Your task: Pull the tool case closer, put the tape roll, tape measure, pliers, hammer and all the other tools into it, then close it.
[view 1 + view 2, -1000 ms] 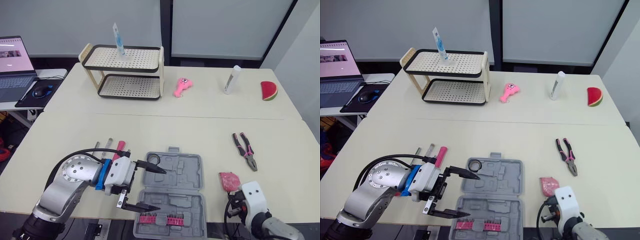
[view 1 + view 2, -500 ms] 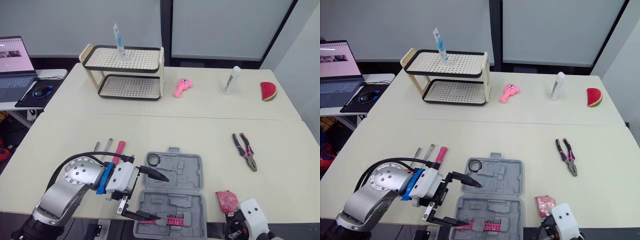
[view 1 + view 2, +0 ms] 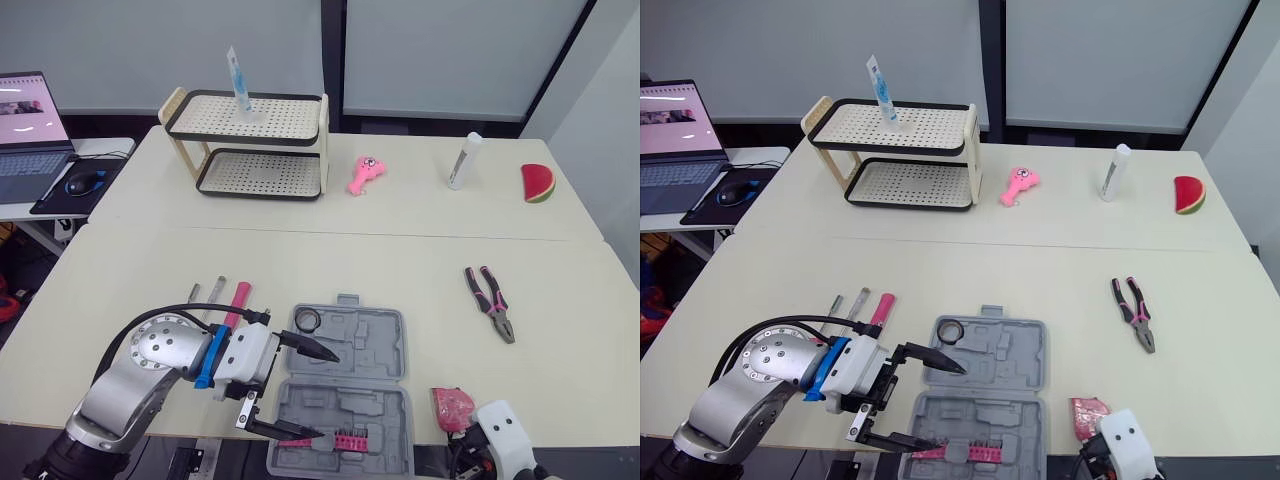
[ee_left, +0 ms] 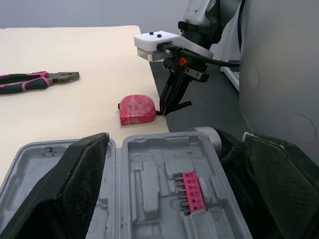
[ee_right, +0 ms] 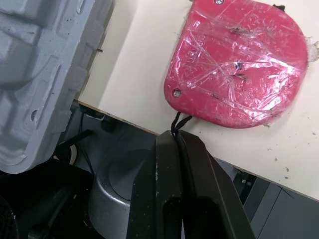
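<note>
- Shift of the tape measure [image 3: 452, 405]: it now lies closer to the near edge of the desk [image 3: 330, 270] than a second ago, and the right jaws have drawn back past that edge with it.
- Right jaws are pressed together, pinching only the thin black cord loop [image 5: 177, 122] of the tape measure at their tips. The pink body is not between them; it lies flat just beyond the tips, at the desk's very edge.
- Reads as a drag by the cord, not a lift. The tape measure is not yet in the tool case [image 3: 385, 345], which sits just to its left. Likely a risky hold: the cord is thin, so the body may swing or slip once raised.
- Left jaws are spread wide and hold nothing. They remain over the case, one finger above the far half and the other over the near half, by the pink bit row [image 3: 345, 441].
- Case lies open near the front edge, with the tape roll [image 3: 307, 320] in its far left corner.
- Pliers [image 3: 490, 300] lie on the desk, well apart to the right.
- Pink-handled tool [image 3: 237, 300] lies left of the case, not packed.
</note>
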Motion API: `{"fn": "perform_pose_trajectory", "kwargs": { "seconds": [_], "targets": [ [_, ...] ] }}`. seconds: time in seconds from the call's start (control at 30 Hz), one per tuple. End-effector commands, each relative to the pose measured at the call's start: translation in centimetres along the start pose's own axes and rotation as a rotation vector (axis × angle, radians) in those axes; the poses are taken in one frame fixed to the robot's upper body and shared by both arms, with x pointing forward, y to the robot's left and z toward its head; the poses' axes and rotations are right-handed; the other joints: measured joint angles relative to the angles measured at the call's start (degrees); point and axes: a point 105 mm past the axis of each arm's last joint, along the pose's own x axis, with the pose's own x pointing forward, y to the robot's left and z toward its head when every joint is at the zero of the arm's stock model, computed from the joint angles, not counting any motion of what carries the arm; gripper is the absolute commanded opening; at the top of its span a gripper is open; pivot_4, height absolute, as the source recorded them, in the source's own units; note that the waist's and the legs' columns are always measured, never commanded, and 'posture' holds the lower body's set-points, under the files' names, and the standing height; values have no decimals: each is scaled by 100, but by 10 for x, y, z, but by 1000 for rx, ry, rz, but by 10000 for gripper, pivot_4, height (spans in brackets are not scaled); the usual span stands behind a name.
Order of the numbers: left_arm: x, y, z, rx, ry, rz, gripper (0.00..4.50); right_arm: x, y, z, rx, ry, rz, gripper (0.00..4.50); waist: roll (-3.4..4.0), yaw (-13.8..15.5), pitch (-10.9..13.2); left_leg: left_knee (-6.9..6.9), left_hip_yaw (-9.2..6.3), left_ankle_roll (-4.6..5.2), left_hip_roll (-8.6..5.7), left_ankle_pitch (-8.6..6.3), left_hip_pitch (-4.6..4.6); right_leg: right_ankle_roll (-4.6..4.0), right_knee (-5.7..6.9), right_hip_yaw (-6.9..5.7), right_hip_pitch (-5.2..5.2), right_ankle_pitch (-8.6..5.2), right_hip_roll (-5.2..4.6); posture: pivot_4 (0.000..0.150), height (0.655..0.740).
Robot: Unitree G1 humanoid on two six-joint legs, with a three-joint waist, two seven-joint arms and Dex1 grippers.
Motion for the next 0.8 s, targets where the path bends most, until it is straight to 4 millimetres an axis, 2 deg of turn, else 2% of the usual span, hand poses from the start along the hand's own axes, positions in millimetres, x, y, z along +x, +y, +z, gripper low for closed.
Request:
{"fn": "perform_pose_trajectory", "kwargs": {
  "seconds": [0.03, 0.17, 0.33, 0.4, 0.47, 0.53, 0.57, 0.7, 0.8],
  "targets": [
    [3, -4, 5, 27, -19, -17, 45000, -13, 8, 7, -5, -21, 47, 10603, 1, 2, 0, 0, 0, 0, 0, 0, 0, 0, 0, 0, 0, 0, 0, 1500, 7350],
    [3, -2, 4, 30, -20, -9, 45000, -31, 11, 5, -47, -6, 167, 18491, -2, 0, -3, 2, 2, 0, 0, 0, 1, 0, -2, 2, 4, 0, 0, 1500, 7350],
    [3, -2, 5, 38, -30, -3, 45000, -53, -5, 29, -392, -37, 233, 28111, -17, -19, 2, 11, 6, 1, 2, -1, 34, 25, -5, 2, 48, -16, 0, 1500, 7350],
    [4, -3, 6, 42, -35, -4, 45000, -55, -10, 44, -555, -72, 271, 32038, -30, -16, 7, 2, 11, 0, 2, -2, 77, 8, -8, 8, 78, -36, 0, 1500, 7350],
    [4, -3, 6, 46, -37, -6, 45000, -54, -14, 54, -664, -97, 311, 36977, -32, -12, 8, -4, 10, 1, 4, -1, 84, 29, -8, 6, 82, -23, 3, 1500, 7350],
    [5, -4, 7, 59, -38, -12, 45000, -46, -25, 70, -818, -138, 344, 43176, -44, -14, 12, -6, 10, 1, 4, -1, 83, 26, -8, 6, 82, -22, 2, 1500, 7350],
    [6, -5, 7, 67, -36, -18, 45000, -42, -29, 75, -886, -146, 368, 44832, -56, -23, 20, -7, 11, 1, 4, -2, 85, 13, -12, 7, 88, -15, 2, 1500, 7350],
    [8, -8, 7, 90, -31, -34, 45000, -27, -43, 78, -1083, -111, 441, 44832, -58, 19, 28, -8, 18, 1, 1, -2, 82, 3, -17, 13, 83, -7, -2, 1500, 7350],
    [9, -11, 6, 96, -30, -44, 45000, -17, -49, 75, -1160, -66, 505, 44832, -49, 36, 34, -12, 14, 1, 1, -2, 81, -2, -16, 4, 83, -12, -3, 1500, 7350]
  ]
}}
